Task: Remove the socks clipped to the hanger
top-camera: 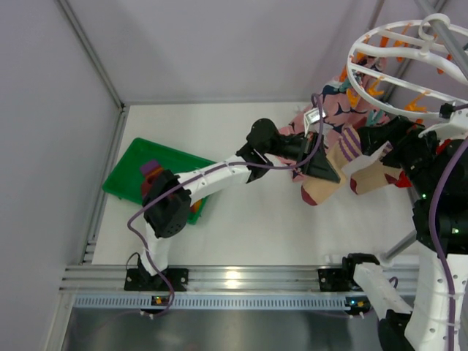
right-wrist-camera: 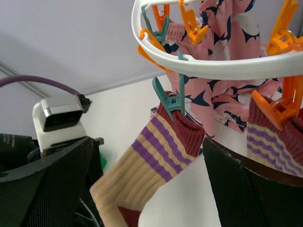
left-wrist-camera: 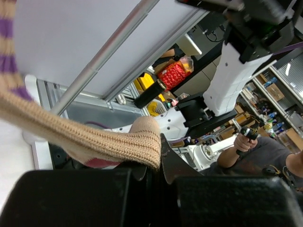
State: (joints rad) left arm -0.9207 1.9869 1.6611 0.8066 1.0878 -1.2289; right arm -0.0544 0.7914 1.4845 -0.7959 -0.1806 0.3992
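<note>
The white round hanger hangs at the upper right, with orange and teal pegs. A tan sock with purple stripes and a maroon cuff hangs from a teal peg. My left gripper is shut on the lower tan part of this sock. My right gripper is open, one finger on each side of the same sock just under the ring, not touching it. A second striped sock hangs from an orange peg to the right.
A pink cloth with navy print hangs behind the socks. A green tray lies on the table at the left, holding a sock partly hidden by the left arm. Grey frame poles run along the left side and the top right.
</note>
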